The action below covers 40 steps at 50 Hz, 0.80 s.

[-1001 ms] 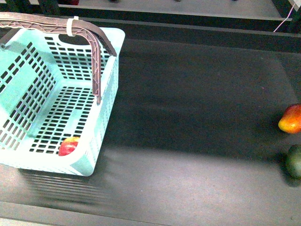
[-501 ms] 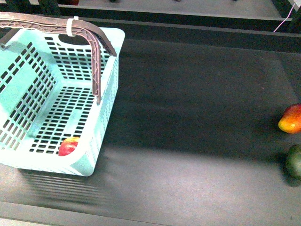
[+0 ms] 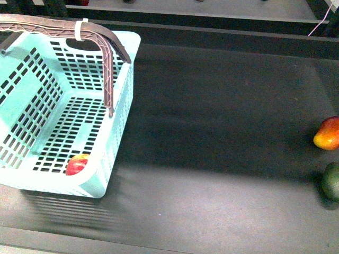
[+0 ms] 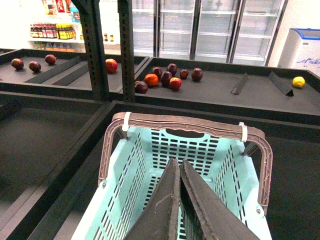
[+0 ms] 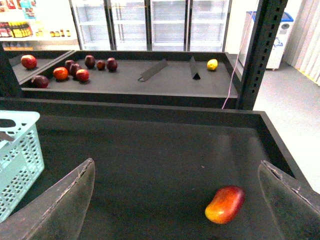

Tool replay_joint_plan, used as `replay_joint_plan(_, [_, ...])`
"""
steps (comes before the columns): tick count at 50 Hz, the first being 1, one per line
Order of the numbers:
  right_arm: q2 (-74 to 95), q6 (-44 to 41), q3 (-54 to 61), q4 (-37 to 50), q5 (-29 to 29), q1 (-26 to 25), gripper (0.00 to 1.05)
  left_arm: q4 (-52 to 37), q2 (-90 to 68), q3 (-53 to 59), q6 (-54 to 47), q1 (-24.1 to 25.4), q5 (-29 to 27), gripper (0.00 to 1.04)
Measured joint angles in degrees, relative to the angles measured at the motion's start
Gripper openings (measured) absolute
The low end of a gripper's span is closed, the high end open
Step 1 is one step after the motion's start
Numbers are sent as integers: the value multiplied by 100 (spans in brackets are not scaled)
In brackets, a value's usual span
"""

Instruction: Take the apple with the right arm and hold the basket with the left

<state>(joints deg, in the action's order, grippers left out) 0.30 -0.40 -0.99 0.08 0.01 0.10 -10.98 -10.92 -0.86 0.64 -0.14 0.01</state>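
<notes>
We see the apple (image 3: 77, 164) lying inside the basket (image 3: 123, 114), in its near corner. Our left gripper (image 4: 179, 200) hangs above the basket, fingers together; our right gripper (image 5: 175, 200) has its fingers wide apart over the bench (image 3: 222, 137). The risk: that gripper sits nearest the mango (image 5: 225, 204), and we could grab it instead.

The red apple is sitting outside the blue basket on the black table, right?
Not quite. The front view shows the apple sitting inside the basket, in its near corner on the slotted bottom, not outside it. The basket itself does stand on the black table.
</notes>
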Motion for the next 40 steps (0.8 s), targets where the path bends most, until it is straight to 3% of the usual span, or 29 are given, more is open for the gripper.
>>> replay_joint_plan(3, [0, 0, 0, 0, 0, 0, 96, 225, 205, 0, 0, 0, 0, 3])
replay_joint_plan(6, [0, 0, 0, 0, 0, 0, 96, 1021, 866, 0, -2, 0, 0, 3])
replay_joint_plan(40, [-2, 0, 0, 0, 0, 0, 96, 1088, 1056, 0, -2, 0, -2, 3])
